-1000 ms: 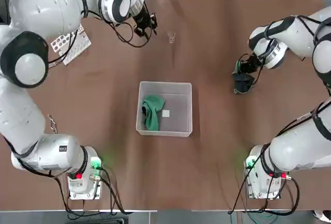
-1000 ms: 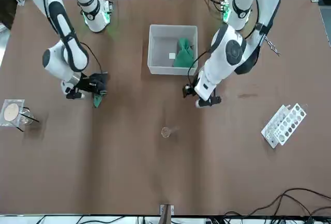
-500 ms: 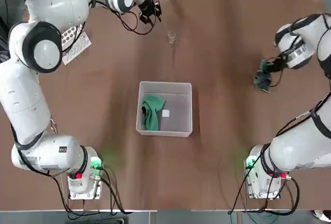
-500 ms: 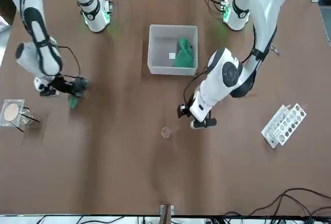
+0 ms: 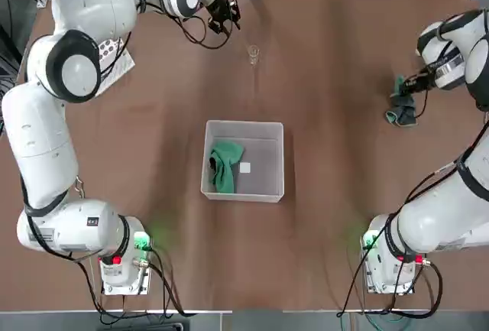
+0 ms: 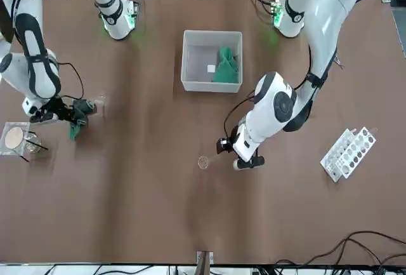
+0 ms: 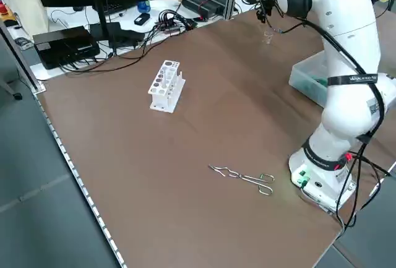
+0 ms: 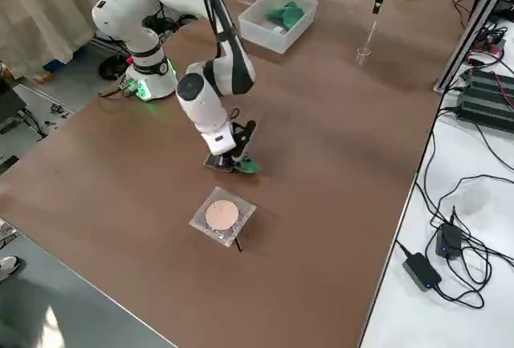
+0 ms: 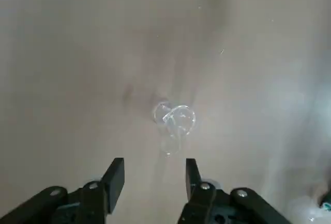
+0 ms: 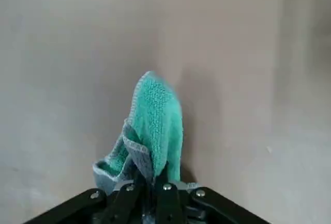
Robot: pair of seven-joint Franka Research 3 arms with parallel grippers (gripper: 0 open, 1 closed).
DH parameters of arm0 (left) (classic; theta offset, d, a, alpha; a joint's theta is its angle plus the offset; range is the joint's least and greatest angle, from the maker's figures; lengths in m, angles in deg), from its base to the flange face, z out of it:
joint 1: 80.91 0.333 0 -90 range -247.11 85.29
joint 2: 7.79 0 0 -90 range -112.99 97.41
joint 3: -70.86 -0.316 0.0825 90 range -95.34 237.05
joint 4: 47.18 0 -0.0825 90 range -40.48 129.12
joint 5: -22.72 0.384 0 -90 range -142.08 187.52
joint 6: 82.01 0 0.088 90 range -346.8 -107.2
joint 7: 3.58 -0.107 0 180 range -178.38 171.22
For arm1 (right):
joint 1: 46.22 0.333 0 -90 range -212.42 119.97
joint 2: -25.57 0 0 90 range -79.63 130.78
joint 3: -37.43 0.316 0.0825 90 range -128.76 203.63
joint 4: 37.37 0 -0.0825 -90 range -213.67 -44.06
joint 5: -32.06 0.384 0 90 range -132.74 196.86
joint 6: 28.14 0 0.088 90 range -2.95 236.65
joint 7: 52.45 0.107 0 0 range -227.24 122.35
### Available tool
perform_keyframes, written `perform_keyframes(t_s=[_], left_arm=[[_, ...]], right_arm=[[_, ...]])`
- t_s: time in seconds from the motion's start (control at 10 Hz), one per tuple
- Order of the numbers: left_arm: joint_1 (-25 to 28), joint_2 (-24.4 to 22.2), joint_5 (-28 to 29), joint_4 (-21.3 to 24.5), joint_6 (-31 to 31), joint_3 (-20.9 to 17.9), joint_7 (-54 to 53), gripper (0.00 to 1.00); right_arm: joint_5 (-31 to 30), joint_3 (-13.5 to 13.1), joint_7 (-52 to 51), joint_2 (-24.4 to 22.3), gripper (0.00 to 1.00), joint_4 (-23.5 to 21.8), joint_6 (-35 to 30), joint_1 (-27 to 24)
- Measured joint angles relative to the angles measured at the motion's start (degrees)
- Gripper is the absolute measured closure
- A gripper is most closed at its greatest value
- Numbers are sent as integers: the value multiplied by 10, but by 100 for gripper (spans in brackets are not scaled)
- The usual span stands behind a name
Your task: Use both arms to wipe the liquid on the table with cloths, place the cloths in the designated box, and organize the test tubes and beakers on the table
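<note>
Between the fingers of the right hand (image 10: 150,185) a green cloth (image 10: 152,125) is pinched tight, its free end resting on the surface (image 5: 321,216). Just ahead of the left hand (image 9: 151,175), whose fingers stand apart, sits a small glass beaker (image 9: 173,118). Another green cloth (image 5: 224,164) lies in the box (image 5: 271,189).

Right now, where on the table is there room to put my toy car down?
The widest bare patch is beyond the small glass, away from the two arm bases. There is also bare table between the box and the small glass. It is crowded near the glass, where the left claw hovers open, and at the right edge, where the right claw holds a green cloth.
</note>
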State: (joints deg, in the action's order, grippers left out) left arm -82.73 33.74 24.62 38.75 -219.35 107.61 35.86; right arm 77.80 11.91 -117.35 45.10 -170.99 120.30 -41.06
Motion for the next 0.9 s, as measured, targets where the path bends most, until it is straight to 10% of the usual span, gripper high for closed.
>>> perform_keyframes(t_s=[0.9], left_arm=[[-38, 70, 0, -59, 0, -21, -4, 44]], right_arm=[[-137, 1, 342, -12, 90, 190, -239, 192]])
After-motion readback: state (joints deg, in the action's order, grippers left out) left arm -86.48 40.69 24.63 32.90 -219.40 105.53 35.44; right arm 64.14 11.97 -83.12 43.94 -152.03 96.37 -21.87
